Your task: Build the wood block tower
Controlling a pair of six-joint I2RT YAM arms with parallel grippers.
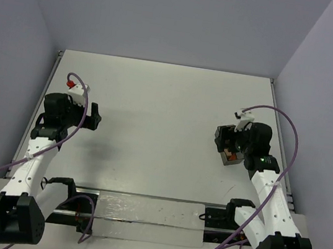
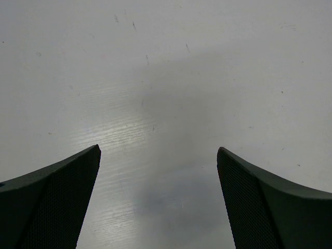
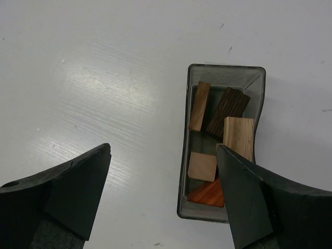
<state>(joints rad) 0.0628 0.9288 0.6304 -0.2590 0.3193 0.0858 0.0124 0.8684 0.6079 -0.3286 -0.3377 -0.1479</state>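
Loose and unstacked in a small grey tray (image 3: 225, 70) at the right of the surface (image 1: 162, 111): wood blocks (image 3: 202, 166), tan, dark brown and reddish. Partly over that tray, right hand (image 3: 163, 147), spread wide, holding nothing. Over bare surface, left hand (image 2: 158, 148), equally wide, empty.

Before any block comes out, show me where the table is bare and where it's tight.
Bare: the wide middle of the table between left gripper and right gripper, and the far strip by the back wall. Crowded: the block tray under the right gripper, and the near edge with arm bases and cables.
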